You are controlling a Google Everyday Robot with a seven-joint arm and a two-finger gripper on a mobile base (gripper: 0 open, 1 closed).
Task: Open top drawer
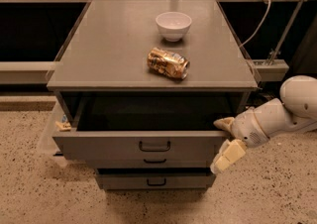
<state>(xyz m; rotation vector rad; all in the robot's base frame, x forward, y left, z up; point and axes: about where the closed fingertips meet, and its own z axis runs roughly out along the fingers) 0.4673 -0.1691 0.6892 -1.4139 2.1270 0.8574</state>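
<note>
The top drawer (109,147) of the grey cabinet stands pulled well out, its dark inside showing. Its small black bar handle (154,145) is in the middle of the flat front panel. My gripper (226,140) is at the right end of that front panel. One cream finger (224,123) lies over the panel's top edge at the drawer's inner corner. The other finger (228,156) hangs in front of the panel, so the fingers stand apart on either side of it. My white arm (290,109) reaches in from the right.
A white bowl (173,25) and a crushed can (168,63) lie on the cabinet top (99,49). Two shorter drawers (155,160) (156,182) sit below. A clear bin (48,141) stands on the floor at the left. Cables and a post (277,34) stand at the right.
</note>
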